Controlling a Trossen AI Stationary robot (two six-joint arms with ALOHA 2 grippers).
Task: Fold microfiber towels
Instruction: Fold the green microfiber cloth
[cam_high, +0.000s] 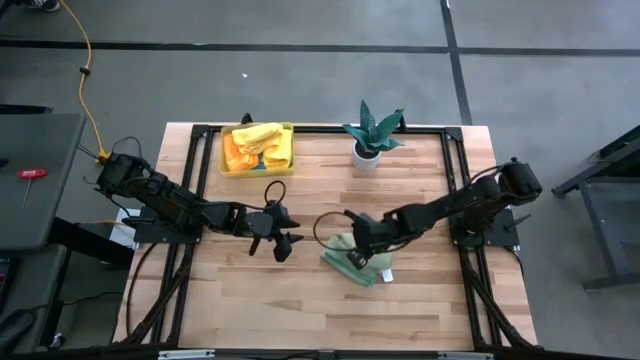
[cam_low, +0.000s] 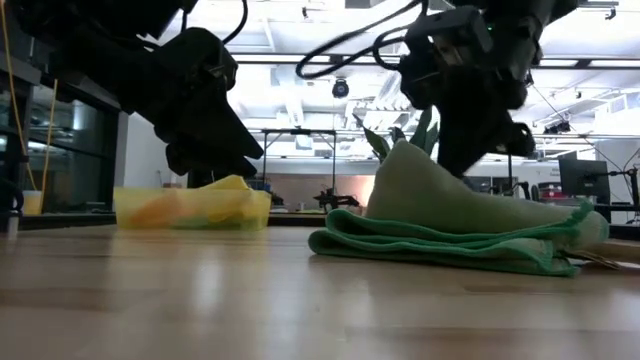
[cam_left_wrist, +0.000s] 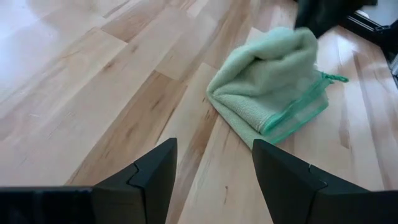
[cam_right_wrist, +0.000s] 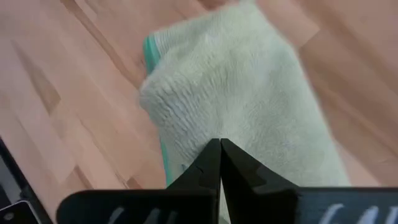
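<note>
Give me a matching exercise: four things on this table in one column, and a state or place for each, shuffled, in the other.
1. green towel
2. left gripper
3. right gripper
4. yellow bin

A. open, holding nothing
B. at the table's far edge, holding cloths
C. folded on the wood, one part pulled up
D. shut on the towel

Pairs: 1-C, 2-A, 3-D, 4-B

arms: black, jointed | cables: black loops | end effector fingers (cam_left_wrist: 155, 180): dark, wedge-shaped
</note>
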